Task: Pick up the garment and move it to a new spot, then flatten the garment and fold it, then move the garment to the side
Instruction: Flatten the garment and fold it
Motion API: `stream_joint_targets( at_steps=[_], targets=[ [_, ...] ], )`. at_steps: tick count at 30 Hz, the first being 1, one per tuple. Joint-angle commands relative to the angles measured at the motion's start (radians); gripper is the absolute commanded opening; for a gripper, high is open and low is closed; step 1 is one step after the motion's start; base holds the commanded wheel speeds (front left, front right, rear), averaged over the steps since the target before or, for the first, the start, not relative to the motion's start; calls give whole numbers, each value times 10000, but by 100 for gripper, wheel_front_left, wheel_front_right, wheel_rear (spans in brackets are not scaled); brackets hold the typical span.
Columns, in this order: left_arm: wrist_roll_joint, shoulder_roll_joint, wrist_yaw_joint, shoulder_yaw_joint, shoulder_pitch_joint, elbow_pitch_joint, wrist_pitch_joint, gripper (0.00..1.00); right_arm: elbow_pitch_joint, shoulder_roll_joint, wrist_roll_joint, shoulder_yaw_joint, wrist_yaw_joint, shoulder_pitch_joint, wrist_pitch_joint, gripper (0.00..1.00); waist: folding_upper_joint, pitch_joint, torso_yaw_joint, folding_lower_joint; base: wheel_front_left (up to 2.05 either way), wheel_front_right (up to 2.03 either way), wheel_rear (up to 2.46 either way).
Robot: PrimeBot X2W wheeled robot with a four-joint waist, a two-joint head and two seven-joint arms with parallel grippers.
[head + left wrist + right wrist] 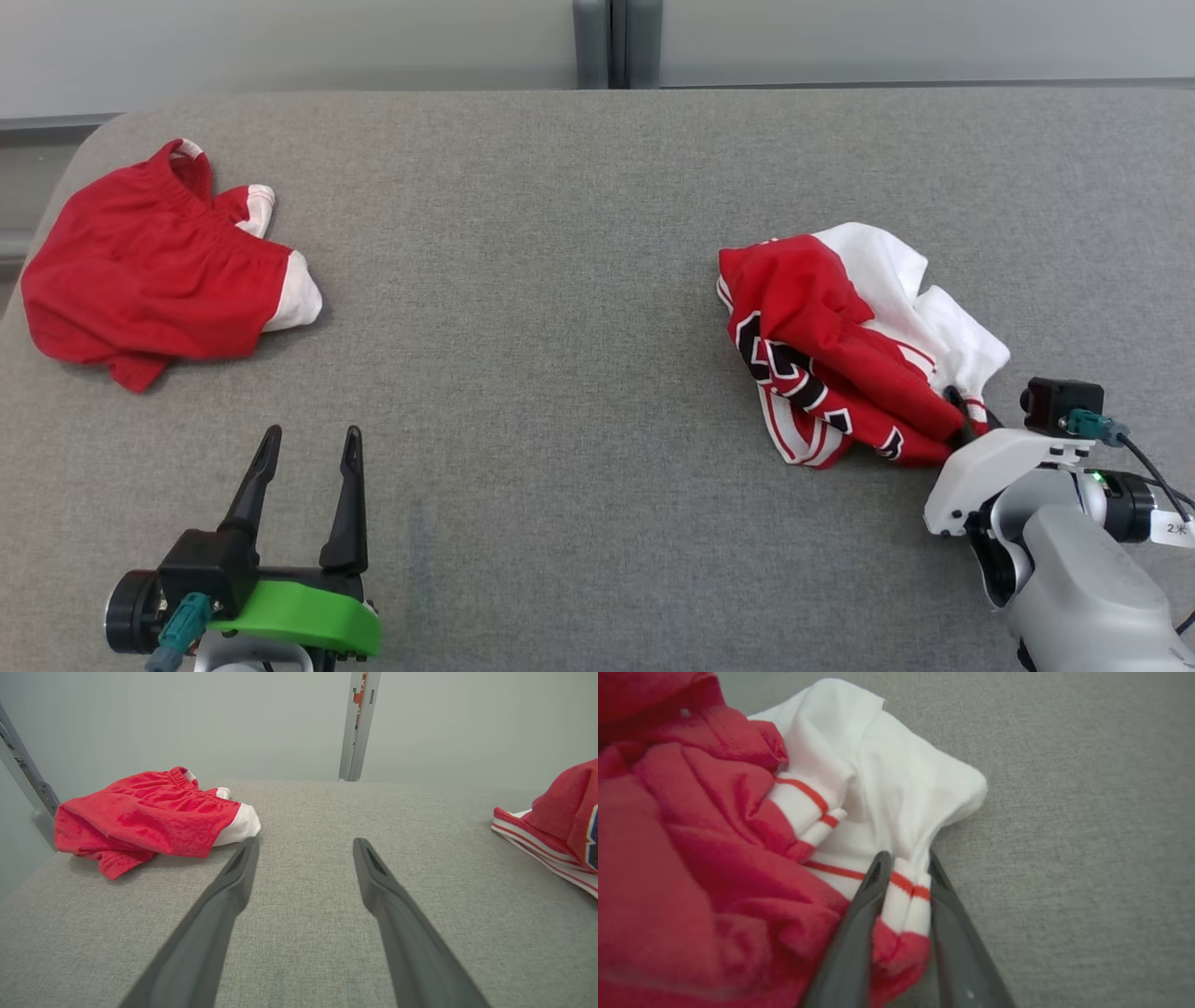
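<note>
Surface: a grey cloth-covered table [579, 233] with a pale wall [280, 47] behind it.
Garment: the red and white garment [840, 317] lies crumpled in a heap on the right part of the table, close to the robot's right arm.
Right gripper: the right gripper [908, 868] meets the heap at its near right edge. Its two fingers are drawn close together and pinch a fold of white trim with red stripes.
Garment and fingers: the striped fold stands between the two fingers. In the wrist view the red body lies to their left, the white part lies beyond the tips, and bare table is to their right.
Reason for grip: I judge that an edge is taken because it is thin and easy to hold, and the heap can hang open when lifted.
Left gripper: the left gripper [312, 437] has its fingers spread wide and holds nothing. It is over bare table, well apart from the garment, probably to stay out of the way.
Other cloth: red shorts [159, 271] lie at the far left, untouched.
</note>
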Motion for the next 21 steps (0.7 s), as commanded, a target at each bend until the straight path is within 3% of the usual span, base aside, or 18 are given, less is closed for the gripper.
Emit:
stream_joint_targets(
  at_steps=[1,7,11,16,21],
  targets=[
    [36,-26,-22,38,-113,24,-7,100,63,-230,120,12,-20,-75,-127,0,0,-96,-25,0,0,0,0],
    [53,-62,-40,110,97,72,-5,100,-416,-1078,143,-435,-20,-356,-357,0,0,-428,-12,0,0,0,0],
    [83,-107,-25,145,216,18,-5,100,-1519,-1570,-233,-915,-19,-472,-354,0,0,-608,42,0,0,0,0],
    [71,-168,-33,181,331,20,-7,100,-3125,-1519,-912,-997,-19,-554,-352,0,0,-818,145,0,0,0,0],
    [73,-236,-34,195,437,28,-5,100,-4416,-955,-1211,-249,-19,-585,-353,0,0,-1039,309,0,0,0,0]
  ],
)
